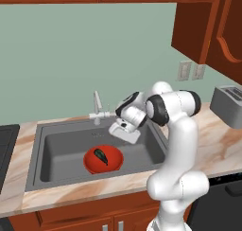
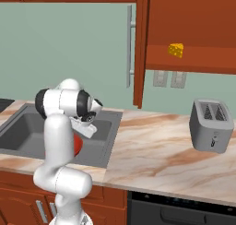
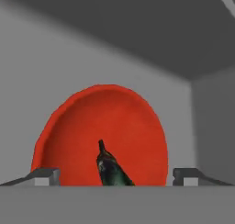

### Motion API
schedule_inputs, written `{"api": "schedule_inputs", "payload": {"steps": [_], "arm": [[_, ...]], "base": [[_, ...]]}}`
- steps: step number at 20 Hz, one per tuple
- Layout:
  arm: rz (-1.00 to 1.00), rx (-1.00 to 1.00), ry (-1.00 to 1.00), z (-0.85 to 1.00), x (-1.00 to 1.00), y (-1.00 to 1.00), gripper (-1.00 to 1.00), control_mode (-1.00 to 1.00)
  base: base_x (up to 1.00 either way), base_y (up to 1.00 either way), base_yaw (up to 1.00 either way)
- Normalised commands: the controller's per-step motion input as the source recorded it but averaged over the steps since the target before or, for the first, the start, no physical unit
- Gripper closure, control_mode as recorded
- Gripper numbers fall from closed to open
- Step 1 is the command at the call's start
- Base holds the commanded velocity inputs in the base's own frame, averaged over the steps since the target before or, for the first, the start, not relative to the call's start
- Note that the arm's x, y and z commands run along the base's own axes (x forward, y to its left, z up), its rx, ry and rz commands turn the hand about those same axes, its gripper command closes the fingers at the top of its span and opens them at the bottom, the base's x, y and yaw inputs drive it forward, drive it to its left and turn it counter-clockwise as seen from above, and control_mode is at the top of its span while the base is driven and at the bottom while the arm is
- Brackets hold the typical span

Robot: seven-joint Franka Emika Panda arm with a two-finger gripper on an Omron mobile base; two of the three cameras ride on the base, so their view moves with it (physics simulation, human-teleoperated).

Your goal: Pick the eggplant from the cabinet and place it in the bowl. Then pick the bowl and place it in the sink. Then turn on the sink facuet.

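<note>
The red bowl point(image 1: 111, 163) rests on the floor of the dark grey sink point(image 1: 56, 152), with the small dark eggplant point(image 1: 100, 155) lying inside it. My gripper point(image 1: 124, 133) hangs just above and behind the bowl's right rim, open and holding nothing. In the hand view the bowl point(image 3: 105, 122) and the eggplant point(image 3: 110, 168) lie straight ahead, and my gripper point(image 3: 114, 177) has its fingertips point(image 3: 44, 176) spread wide, clear of the bowl. The sink faucet point(image 1: 97, 106) stands at the basin's back edge, left of my hand. The cabinet point(image 2: 184, 30) hangs open up on the right.
A yellow cheese wedge point(image 2: 175, 50) sits on the cabinet shelf, and the open door carries a silver bar handle point(image 2: 130, 46). A grey toaster point(image 2: 211, 125) stands on the marble counter point(image 2: 152, 150) to the right. A dark cooktop edge point(image 1: 7, 145) lies left of the sink.
</note>
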Motion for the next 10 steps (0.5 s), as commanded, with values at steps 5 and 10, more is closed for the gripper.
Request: {"api": "schedule_inputs", "payload": {"steps": [5,10], "arm": [[-0.25,0.38,0.17,1.00,-0.19,-0.01,-1.00,-1.00],[-0.47,0.38,0.24,0.94,-0.19,0.05,-1.00,-1.00]], "base": [[0.00,0.00,0.00],[0.00,0.00,0.00]]}}
